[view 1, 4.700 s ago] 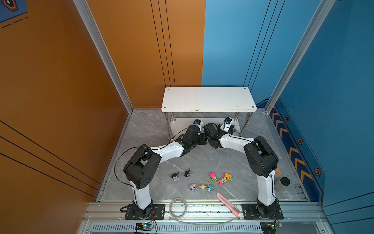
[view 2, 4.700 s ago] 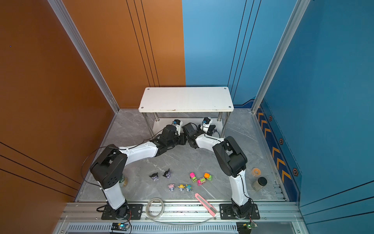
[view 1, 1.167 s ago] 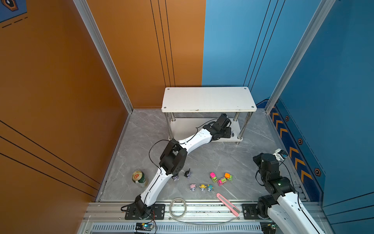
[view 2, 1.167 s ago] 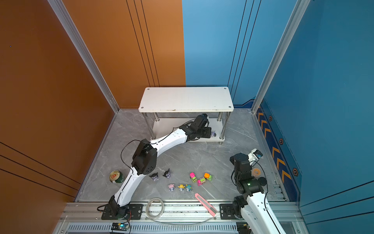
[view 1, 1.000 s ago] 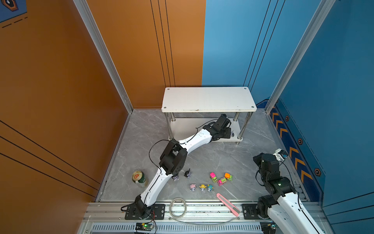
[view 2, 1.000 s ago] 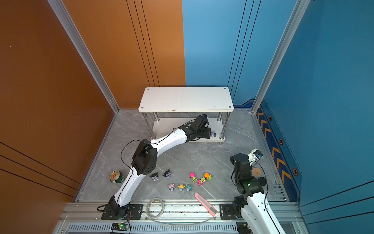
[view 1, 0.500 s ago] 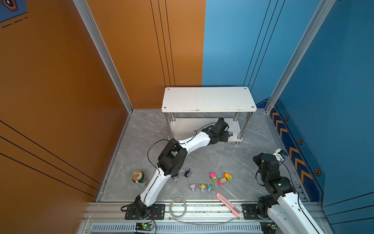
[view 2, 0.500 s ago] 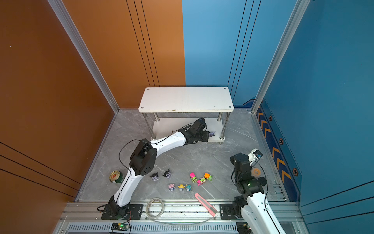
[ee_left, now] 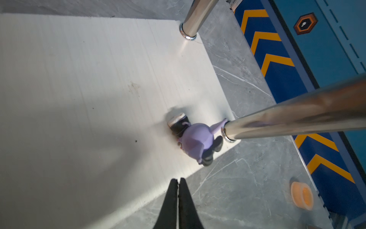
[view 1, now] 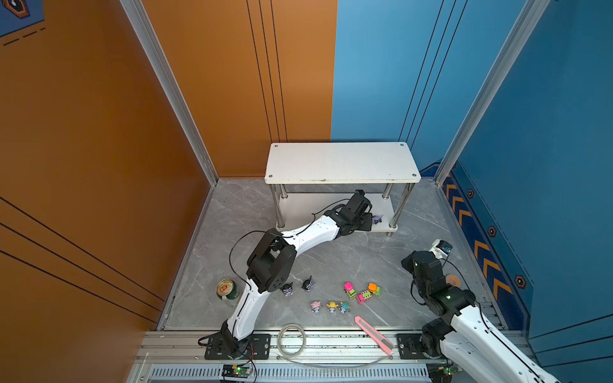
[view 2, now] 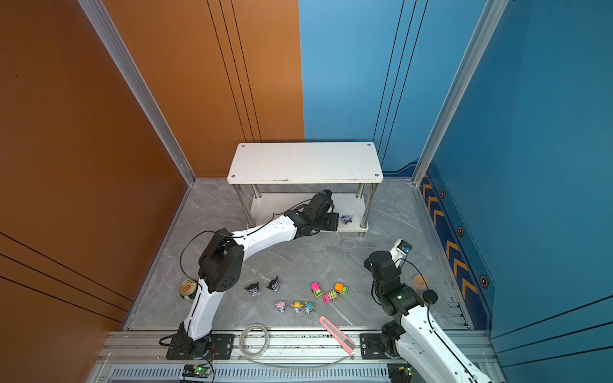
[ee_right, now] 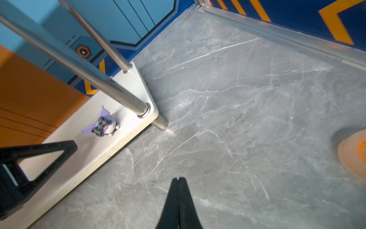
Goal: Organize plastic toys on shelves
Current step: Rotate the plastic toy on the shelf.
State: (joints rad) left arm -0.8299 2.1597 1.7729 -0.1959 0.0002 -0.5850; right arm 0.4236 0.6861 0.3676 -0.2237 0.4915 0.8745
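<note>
Sitting on lower shelf [ee_left: 79,79], near right corner, just beside leg [ee_left: 297,121]: figurine [ee_left: 195,139]. Likely light, hard, slick; pinch across body, not ears. Left end effector [ee_left: 178,183] closed, empty, near it; right end effector [ee_right: 179,179] closed, empty.

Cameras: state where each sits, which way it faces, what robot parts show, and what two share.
Top views: high over the front rail, looking down on the shelves; left arm and right arm show.
Left wrist: on left arm, facing the lower board corner; shut left gripper shows.
Right wrist: on right arm, facing floor beside that corner; shut right gripper shows.
Shared: both wrist views show the purple figurine.
</note>
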